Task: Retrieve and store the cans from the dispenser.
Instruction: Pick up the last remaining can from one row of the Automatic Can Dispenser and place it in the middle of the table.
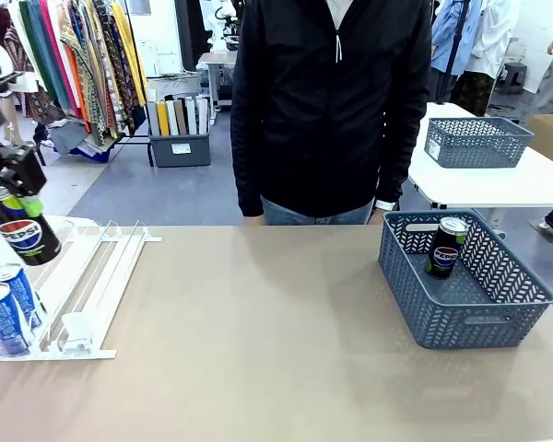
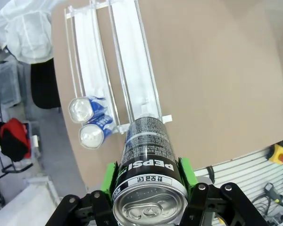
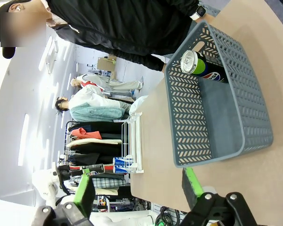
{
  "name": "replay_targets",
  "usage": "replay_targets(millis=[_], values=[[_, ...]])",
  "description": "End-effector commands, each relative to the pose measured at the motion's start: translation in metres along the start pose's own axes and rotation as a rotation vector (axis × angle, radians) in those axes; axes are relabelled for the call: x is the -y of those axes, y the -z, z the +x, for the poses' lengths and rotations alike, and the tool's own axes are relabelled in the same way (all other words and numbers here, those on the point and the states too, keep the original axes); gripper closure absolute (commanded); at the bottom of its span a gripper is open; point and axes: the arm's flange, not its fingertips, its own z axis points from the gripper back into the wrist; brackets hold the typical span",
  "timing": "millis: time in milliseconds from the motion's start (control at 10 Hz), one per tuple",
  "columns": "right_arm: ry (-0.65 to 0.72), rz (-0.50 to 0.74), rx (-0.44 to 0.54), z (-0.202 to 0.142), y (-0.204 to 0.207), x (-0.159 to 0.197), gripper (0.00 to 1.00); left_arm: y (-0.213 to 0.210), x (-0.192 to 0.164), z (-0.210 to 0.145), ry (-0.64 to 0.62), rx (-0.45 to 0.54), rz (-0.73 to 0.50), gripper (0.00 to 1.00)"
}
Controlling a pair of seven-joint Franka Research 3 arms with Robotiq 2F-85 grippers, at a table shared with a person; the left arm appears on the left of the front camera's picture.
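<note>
My left gripper (image 1: 17, 198) is shut on a black Pepsi can (image 1: 25, 235), held tilted above the left part of the white dispenser (image 1: 97, 276). In the left wrist view the green pads (image 2: 186, 172) clamp that can (image 2: 148, 160) over the dispenser's lanes (image 2: 132, 61). Two blue cans (image 1: 9, 308) lie at the rack's front stops (image 2: 92, 122). A green-topped black can (image 1: 447, 247) stands in the grey-blue basket (image 1: 461, 322) at the right. My right gripper (image 3: 137, 193) is open, apart from the basket (image 3: 188, 108) and its can (image 3: 203, 66).
A person in a black jacket (image 1: 332, 101) stands at the table's far edge, hands down. A second mesh basket (image 1: 476, 141) sits on a white table behind. Bare tabletop lies between the dispenser and the basket.
</note>
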Motion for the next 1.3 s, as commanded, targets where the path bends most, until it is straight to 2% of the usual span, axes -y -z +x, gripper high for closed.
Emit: replay_targets(millis=[0,100,300,500,600,800,1000,1200], values=[[0.004,0.018,0.005,0.001,-0.001,-0.003,0.0,0.005,0.076,0.04,0.094,0.041,0.047,1.0],[0.004,0.018,0.005,0.001,-0.001,-0.003,0.0,0.016,0.132,0.068,0.196,0.062,0.067,1.0],[0.004,0.018,0.005,0.001,-0.001,-0.003,0.0,0.044,0.219,0.109,0.357,0.099,-0.093,1.0],[0.004,0.018,0.005,0.001,-0.001,-0.003,0.0,0.106,0.298,0.116,0.403,0.101,-0.1,1.0],[0.004,0.018,0.005,0.001,-0.001,-0.003,0.0,0.133,0.32,0.114,0.442,0.118,-0.014,1.0],[0.004,0.018,0.005,0.001,-0.001,-0.003,0.0,0.181,0.345,0.117,0.517,0.02,-0.029,1.0],[0.004,0.018,0.005,0.001,-0.001,-0.003,0.0,0.202,0.349,0.113,0.523,-0.005,-0.026,1.0],[0.004,0.018,0.005,0.001,-0.001,-0.003,0.0,0.227,0.343,0.106,0.534,-0.082,-0.044,1.0]])
